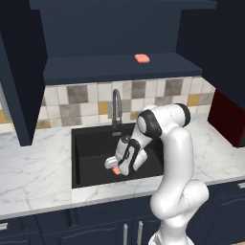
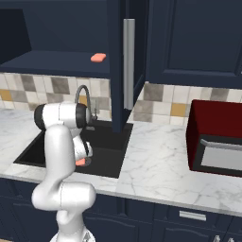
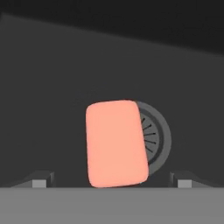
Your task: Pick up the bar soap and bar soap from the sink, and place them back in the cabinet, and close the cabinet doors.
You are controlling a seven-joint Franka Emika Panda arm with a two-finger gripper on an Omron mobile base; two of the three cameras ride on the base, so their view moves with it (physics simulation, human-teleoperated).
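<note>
In the left base view, the white arm rises from the lower right of the frame and bends down into the sink (image 1: 88, 158), a black basin set in the marble desk (image 1: 33, 162) at the centre. The tool (image 1: 115, 165) hangs low inside the basin, directly over a bar soap (image 1: 116, 170) whose pink edge shows beneath it; whether they touch cannot be determined here. A second bar soap (image 1: 142, 58) lies flat on the shelf of the cabinet (image 1: 110, 67) in the upper centre, and the faucet (image 1: 115, 106) stands behind the basin. In the right base view, the arm occupies the lower left; the bar soap in the sink appears as a pink patch beside the arm's wrist, and the other bar lies on the cabinet shelf at upper left. One of the cabinet doors (image 2: 118, 71) stands open at the centre, edge-on, with its long silver handle facing the camera. A red appliance (image 2: 215, 137) sits on the desk at the right. In the hand view, the bar soap lies flat on the basin floor at the centre, overlapping the left side of the round drain (image 3: 153, 139). The fingertips (image 3: 40, 183) stand wide apart at the lower corners, clear of the soap on both sides, holding nothing.
</note>
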